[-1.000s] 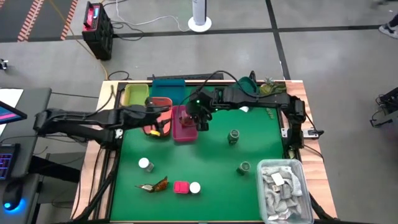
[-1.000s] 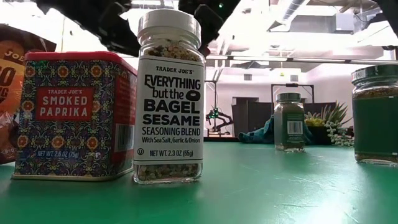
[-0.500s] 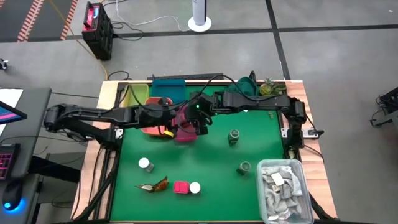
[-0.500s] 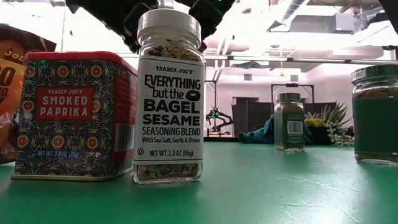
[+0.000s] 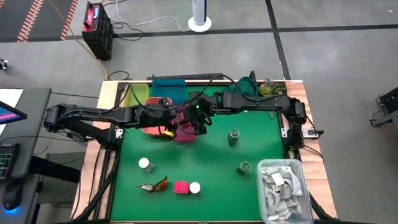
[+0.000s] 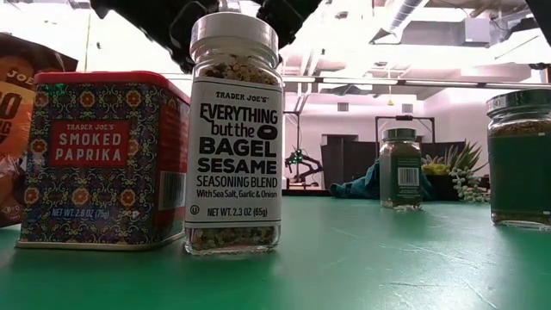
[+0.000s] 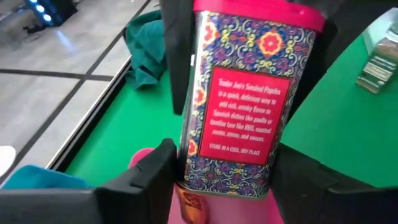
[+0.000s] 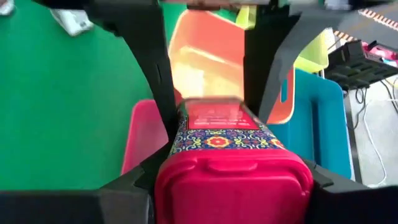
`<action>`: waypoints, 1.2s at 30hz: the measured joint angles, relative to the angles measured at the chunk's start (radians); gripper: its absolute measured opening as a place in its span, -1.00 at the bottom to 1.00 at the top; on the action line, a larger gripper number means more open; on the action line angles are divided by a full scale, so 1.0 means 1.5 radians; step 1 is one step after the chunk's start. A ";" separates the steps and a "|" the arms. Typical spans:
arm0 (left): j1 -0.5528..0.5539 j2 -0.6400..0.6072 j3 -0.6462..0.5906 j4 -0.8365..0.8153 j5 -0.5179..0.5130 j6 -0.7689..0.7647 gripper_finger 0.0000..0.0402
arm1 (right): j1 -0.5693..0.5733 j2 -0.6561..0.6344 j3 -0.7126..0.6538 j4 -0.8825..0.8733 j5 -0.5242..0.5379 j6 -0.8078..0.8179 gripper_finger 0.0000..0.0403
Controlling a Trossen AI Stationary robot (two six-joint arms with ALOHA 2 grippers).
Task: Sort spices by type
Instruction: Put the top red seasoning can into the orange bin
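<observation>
A pink-lidded paprika tin (image 7: 239, 106) with a patterned label hangs above the pink bin (image 8: 138, 140) at the table's far middle. My left gripper (image 5: 176, 118) and my right gripper (image 5: 198, 121) meet there, and both are shut on the tin. Loose on the green mat stand two white-topped jars (image 5: 145, 164) (image 5: 194, 186), a second pink tin (image 5: 181, 187) and two green-topped jars (image 5: 233, 136) (image 5: 243, 167). A reddish-brown sachet (image 5: 155, 185) lies flat beside them. My left gripper pinches the tin's base end (image 7: 217, 177) between its two fingers, coming from the table's left and slanting slightly down. The tin is clear of the bin. My right gripper pinches the tin's lid end (image 8: 233, 171) between its two fingers, one on each narrow side, slanting down from the table's right. The tin stretches away from it toward the left gripper.
An orange bin (image 5: 152, 129), a yellow-green bin (image 5: 134, 96) and a teal bin (image 5: 168, 87) line the far left. A grey basket of crumpled grey and white cloths fills the near right corner. A dark green cloth (image 5: 249, 84) lies at the far edge.
My left gripper has gone toward the table's right, from over the orange bin up to the tin that my right gripper holds over the pink bin, and now has its fingers on it. The right gripper and the tin have hardly moved.
</observation>
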 joint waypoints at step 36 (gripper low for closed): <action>-0.039 -0.215 -0.200 0.143 0.003 -0.046 0.00 | -0.006 -0.020 0.014 -0.044 -0.013 0.047 0.52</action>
